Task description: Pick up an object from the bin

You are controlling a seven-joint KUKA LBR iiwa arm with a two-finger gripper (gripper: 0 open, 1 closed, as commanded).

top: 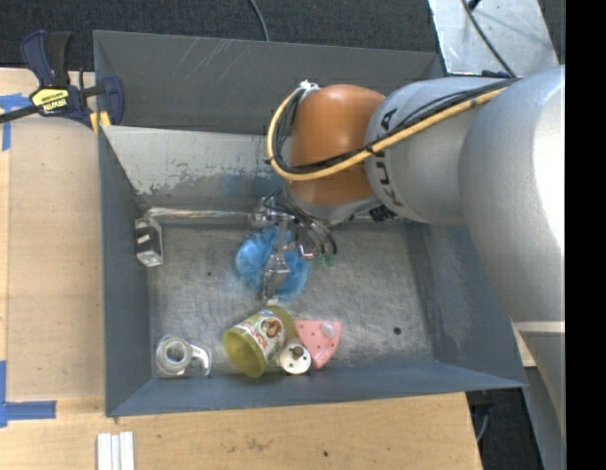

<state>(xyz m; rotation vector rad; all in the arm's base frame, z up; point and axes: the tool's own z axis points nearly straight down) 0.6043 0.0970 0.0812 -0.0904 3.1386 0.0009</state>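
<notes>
My gripper point(280, 255) hangs below the orange wrist cover, in the middle of the bin. It is down on a blue soft-looking thing point(251, 258), which lies right under and partly behind it. Part of the blue thing is hidden by the gripper. Nearer the front wall lies a yellow-green cup point(254, 342) on its side, with a printed label. Beside the cup are a small white round piece point(296, 361) and a pink thing point(322, 339).
A clear plastic roll-like thing point(179, 355) sits in the front left corner. A long clear bar with a grey end point(149, 241) lies along the back wall at the left. The arm covers the bin's right back part.
</notes>
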